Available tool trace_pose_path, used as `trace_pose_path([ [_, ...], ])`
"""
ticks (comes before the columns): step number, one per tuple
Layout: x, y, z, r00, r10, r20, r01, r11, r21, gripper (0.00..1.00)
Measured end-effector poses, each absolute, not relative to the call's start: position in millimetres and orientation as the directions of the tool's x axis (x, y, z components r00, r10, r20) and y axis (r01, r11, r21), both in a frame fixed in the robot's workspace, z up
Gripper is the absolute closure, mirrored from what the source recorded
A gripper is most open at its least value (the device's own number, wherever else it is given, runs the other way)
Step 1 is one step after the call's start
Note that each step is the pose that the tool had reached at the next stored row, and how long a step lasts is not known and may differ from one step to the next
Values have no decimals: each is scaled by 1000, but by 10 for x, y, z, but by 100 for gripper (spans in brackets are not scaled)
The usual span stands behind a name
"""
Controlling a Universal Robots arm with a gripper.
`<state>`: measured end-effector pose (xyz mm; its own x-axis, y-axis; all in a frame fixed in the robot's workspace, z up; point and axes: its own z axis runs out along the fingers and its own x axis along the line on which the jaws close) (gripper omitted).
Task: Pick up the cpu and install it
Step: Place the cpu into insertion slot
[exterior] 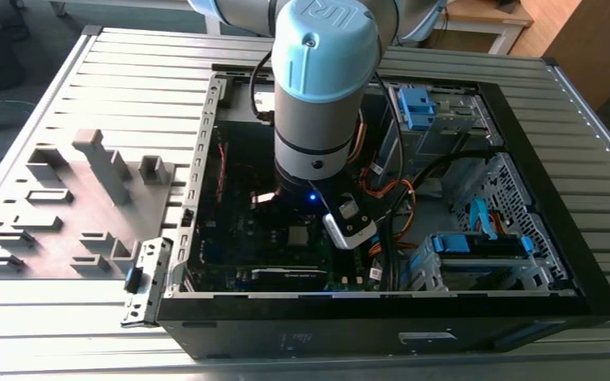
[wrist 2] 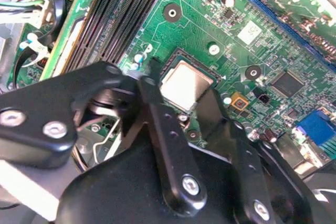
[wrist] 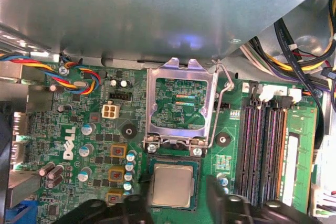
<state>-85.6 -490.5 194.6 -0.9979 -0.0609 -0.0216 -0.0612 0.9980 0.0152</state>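
One silvery-grey square cpu (wrist 2: 186,85) flat in socket (wrist 2: 168,65), fingers (wrist 2: 212,111) wide apart on either side

The exterior view stands well back and looks down at a slant, taking in the slatted tabletop (exterior: 125,71), the whole open computer case (exterior: 390,329) and the arm (exterior: 321,95) in mid-frame. Both wrist views hang close over the motherboard (wrist 2: 231,56) (wrist: 52,124) inside the case, facing down at it. They share the cpu (wrist 2: 186,85) (wrist: 172,184) and the memory slots (wrist 2: 121,19) (wrist: 257,140), each turned differently.
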Motion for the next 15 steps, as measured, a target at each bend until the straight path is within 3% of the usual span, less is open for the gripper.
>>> trace_pose_path([
  [3,-856,-4905,1946,-998,-61,-22,-61,998,15,56],
  [8,-857,-4905,1947,-998,-61,-22,-61,998,15,58],
  [10,-857,-4905,1947,-998,-61,-22,-61,998,15,70],
  [11,-857,-4905,1947,-998,-61,-22,-61,998,15,70],
  [15,-856,-4905,1946,-998,-61,-23,-61,998,15,88],
])
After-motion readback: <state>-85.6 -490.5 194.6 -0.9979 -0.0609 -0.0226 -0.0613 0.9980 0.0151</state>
